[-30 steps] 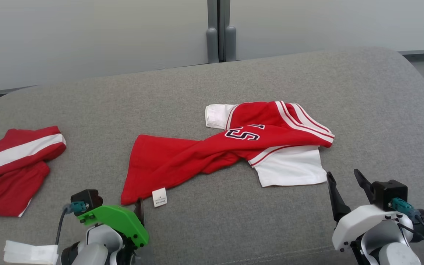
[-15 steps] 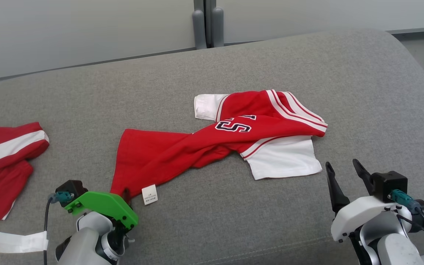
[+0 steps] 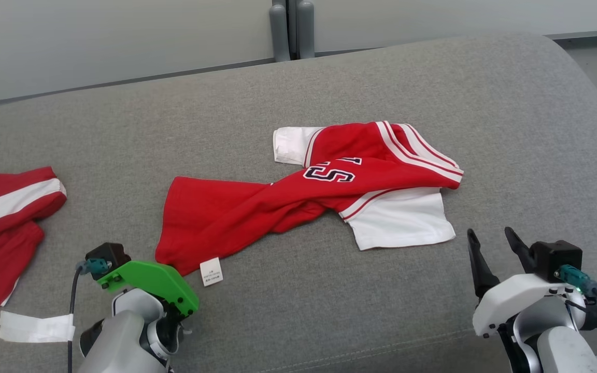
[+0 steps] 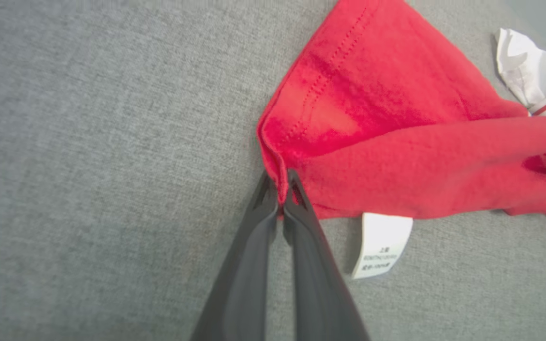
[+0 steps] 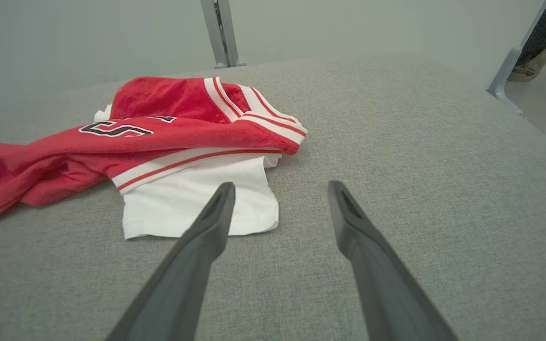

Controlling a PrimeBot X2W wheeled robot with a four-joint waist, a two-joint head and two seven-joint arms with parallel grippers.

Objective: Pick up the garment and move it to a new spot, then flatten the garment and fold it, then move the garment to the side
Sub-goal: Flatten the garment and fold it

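Left claw [image 4: 280,182]: closed, the two dark fingers pinched together on the hem corner of the red garment [image 4: 396,142]; a thin fold of red cloth shows between the tips, at the centre of the left wrist view.
Left claw in the head view: lower left of the frame, the fingers hidden under the green mount [image 3: 148,282], which touches the garment's lower left corner.
Right claw [image 3: 489,235]: wide open, holding nothing, lower right of the head view; in the right wrist view [image 5: 281,187] its left finger crosses in front of the white sleeve edge, and whether it touches the cloth I cannot tell.
Garment [image 3: 288,207]: centre of the head view, lying rumpled on the grey cushion [image 3: 381,311]; the red body runs to the lower left, the white sleeves and striped trim bunch at the centre right, with dark lettering on top.
Care label [image 3: 211,271]: white, at the lower hem, just right of the pinched corner.
Second red garment [image 3: 3,217]: left edge of the frame, with a white stripe, well apart from the first.
White tape strip [image 3: 37,327]: bottom left, on the left arm's cable.
Shoe [image 5: 536,61]: a person's, upper right of the right wrist view, on the floor.
Change from a second ago: the left claw stood open at the hem and has now shut on it; the right claw is as open as before; the head camera has shifted, and the garment lies much as it did.
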